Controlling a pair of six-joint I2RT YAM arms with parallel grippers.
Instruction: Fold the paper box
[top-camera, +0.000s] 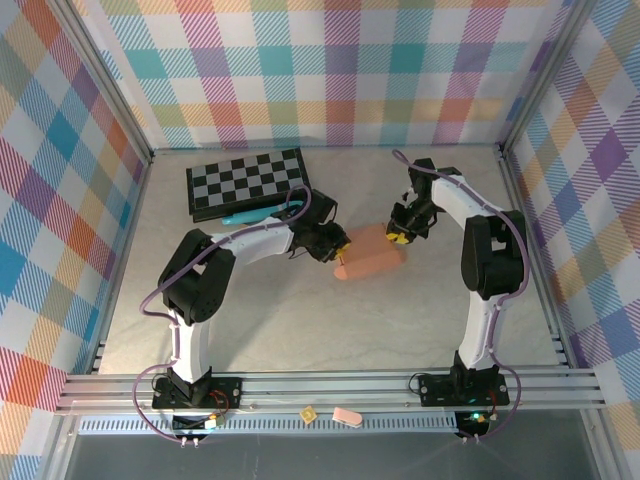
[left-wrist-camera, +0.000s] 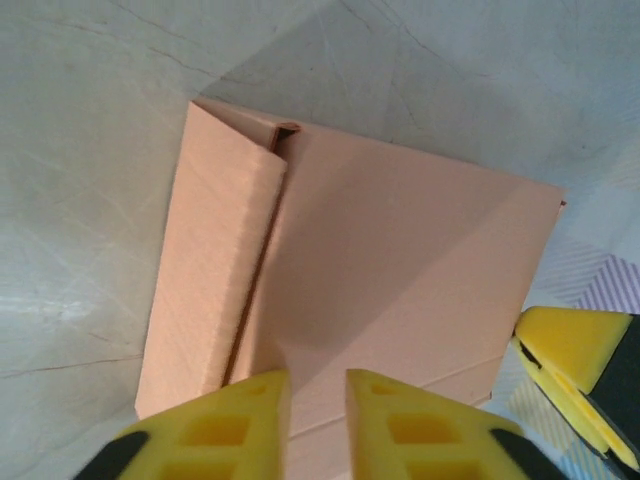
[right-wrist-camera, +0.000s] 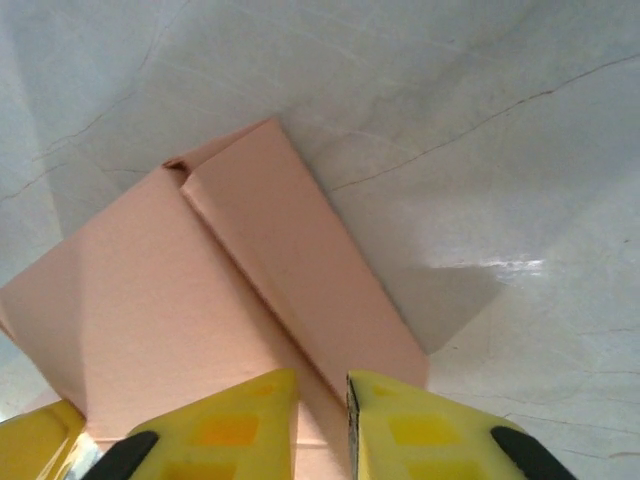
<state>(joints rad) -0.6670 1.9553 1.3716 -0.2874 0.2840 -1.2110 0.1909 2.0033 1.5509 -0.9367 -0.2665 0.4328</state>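
Across the pale grey, marble-veined counter (top-camera: 250, 320), walled by pastel plaid panels (top-camera: 330, 70), items by descending size.

1. Black-and-grey chequered board (top-camera: 245, 182): flat, back left, close to the work. A teal-blue sliver (top-camera: 240, 214) lies at its near edge, too hidden to identify. Neither obstructs.

2. Salmon-orange thin cardboard paper box (top-camera: 368, 255): right of centre, lying between both arms. The wrist views show one long flap (left-wrist-camera: 215, 280) folded over the main panel (left-wrist-camera: 400, 270), with a corner tab (left-wrist-camera: 288, 130) standing at its far end. Judged very light. Stiff across panels, yet hinging readily at creases. Smooth-faced, so likely to skid on the counter if pushed from one side. Easily dented or mis-creased under a hard pinch. Best hold: panel edges close to a crease, one at each end, so neither side slides.

3. Left end effector (top-camera: 340, 248), yellow-padded: fingers drawn close, slightly open above the box's left-end edge. The fingertips show in the wrist frame, with nothing between them.

4. Right end effector (top-camera: 400, 237), same build: fingers likewise narrowed over the opposite edge, not gripping the cardboard beside the folded flap.

Hazard: both end effectors sit near each other over one small item, so each is the other's chief obstruction.

5. Small tan block (top-camera: 307, 413) and pink oblong (top-camera: 346, 415): on the front rail, off the counter, out of the way.
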